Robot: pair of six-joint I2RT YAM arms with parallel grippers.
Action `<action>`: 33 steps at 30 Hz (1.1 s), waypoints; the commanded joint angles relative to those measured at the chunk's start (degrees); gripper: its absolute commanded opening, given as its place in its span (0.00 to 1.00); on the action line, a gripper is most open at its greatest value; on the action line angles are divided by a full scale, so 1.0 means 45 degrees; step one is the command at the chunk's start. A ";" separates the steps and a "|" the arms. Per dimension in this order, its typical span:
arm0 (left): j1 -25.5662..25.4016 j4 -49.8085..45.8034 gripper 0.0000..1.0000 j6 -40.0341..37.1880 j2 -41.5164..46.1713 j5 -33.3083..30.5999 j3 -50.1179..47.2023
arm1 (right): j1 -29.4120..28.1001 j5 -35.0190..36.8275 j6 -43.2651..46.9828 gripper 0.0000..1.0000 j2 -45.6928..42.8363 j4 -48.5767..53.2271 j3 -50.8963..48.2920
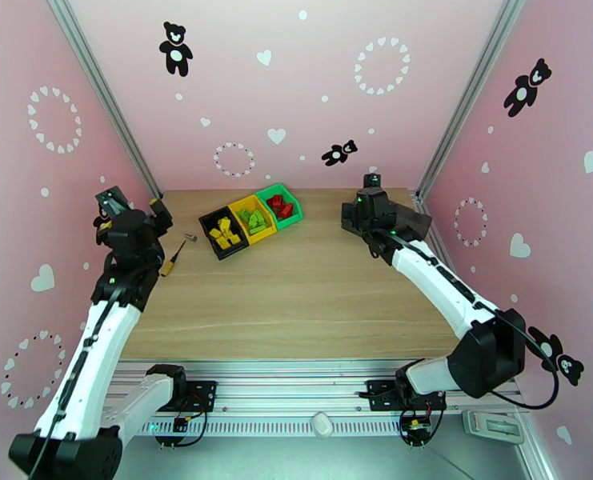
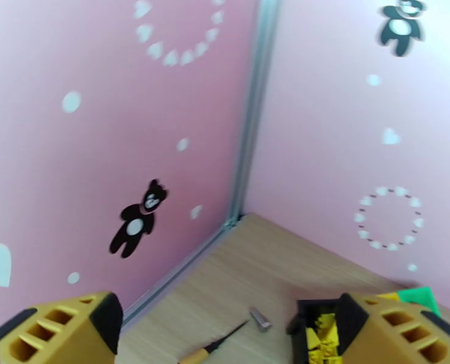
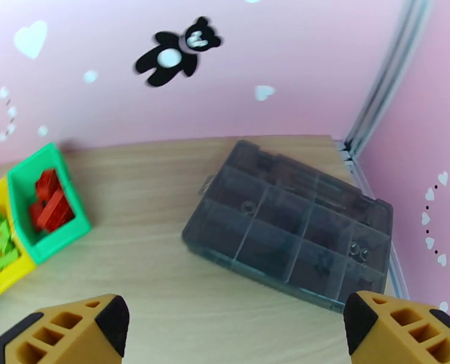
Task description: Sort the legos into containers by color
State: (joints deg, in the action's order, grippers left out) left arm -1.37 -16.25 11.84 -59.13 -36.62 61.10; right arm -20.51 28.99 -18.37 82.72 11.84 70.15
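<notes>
Apparently sorting is finished: the legos (image 1: 252, 221) lie grouped by colour inside the containers (image 3: 61, 241) at the table's (image 1: 296, 298) far middle, so the left gripper (image 2: 231, 326) and right gripper (image 3: 237, 326) hover aside, jaws wide and empty.

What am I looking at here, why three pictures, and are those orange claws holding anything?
Two robot arms are bolted at the near edge of a table. The wide picture comes from a fixed camera above and behind them, showing the left arm and right arm. The other two come from a camera on each wrist, looking past the orange prongs of the left gripper and right gripper; both are open and hold nothing. Joined in a row sit a black bin with yellow bricks, a yellow bin with green bricks and a green bin with red bricks. A screwdriver lies near the left arm, a grey tray near the right.
</notes>
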 commanded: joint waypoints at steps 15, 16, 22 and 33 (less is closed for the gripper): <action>0.0499 0.7199 0.98 0.0279 -0.3587 0.1409 -0.6261 | 0.2688 -0.0938 0.2350 0.99 0.0644 -0.6917 -0.7496; 0.0504 0.7807 0.98 0.0220 -0.3945 0.1457 -0.6359 | 0.2685 -0.0920 0.2544 0.99 0.0975 -0.7288 -0.7490; 0.0442 1.0183 0.98 0.0022 -0.5294 0.1438 -0.7158 | 0.3042 -0.2126 0.3081 0.99 0.1194 -0.9151 -0.8174; -0.0070 1.2373 0.98 -0.1711 -0.5740 0.3404 -0.7853 | 0.3429 -0.3804 0.3248 0.99 0.1031 -1.2926 -1.0516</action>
State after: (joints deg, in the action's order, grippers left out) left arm -1.04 36.91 7.38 -83.33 -24.88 23.59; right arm -5.26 13.87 -4.05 87.48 -41.67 21.63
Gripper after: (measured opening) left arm 0.985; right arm 0.990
